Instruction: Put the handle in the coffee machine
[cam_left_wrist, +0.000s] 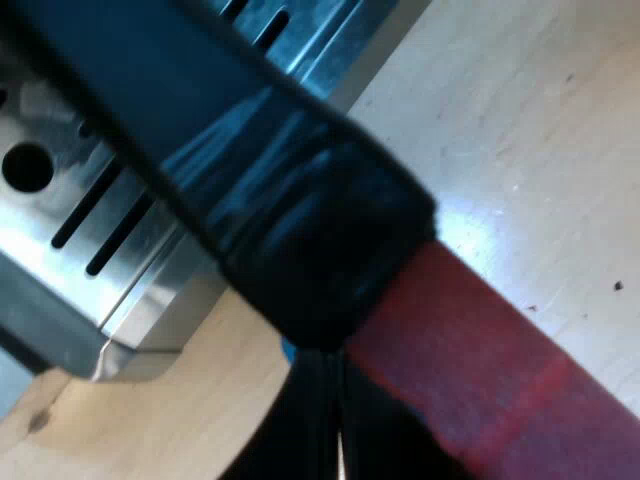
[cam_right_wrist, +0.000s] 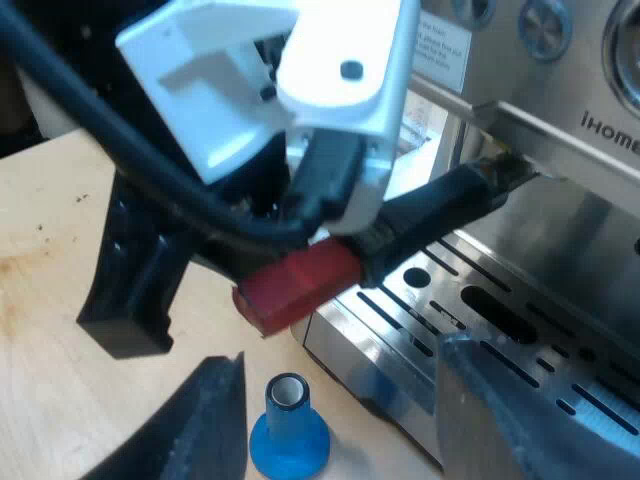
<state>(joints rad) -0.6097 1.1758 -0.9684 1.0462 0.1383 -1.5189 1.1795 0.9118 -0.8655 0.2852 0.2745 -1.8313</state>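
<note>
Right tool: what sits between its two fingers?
In the right wrist view, a blue tamper stands upright on the table between the fingers of the open right tool, near the handle's red end.

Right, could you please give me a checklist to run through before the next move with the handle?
1. The handle reaches the machine at its front, above the tray: ok.
2. The handle is locked in: cannot tell.
3. The left gripper is at the handle, by the red end: ok. Whether it holds firmly: cannot tell.
4. The right gripper is open and holds nothing: ok.
5. The tamper stands upright on the table, below the red end and apart from it: ok.
</note>
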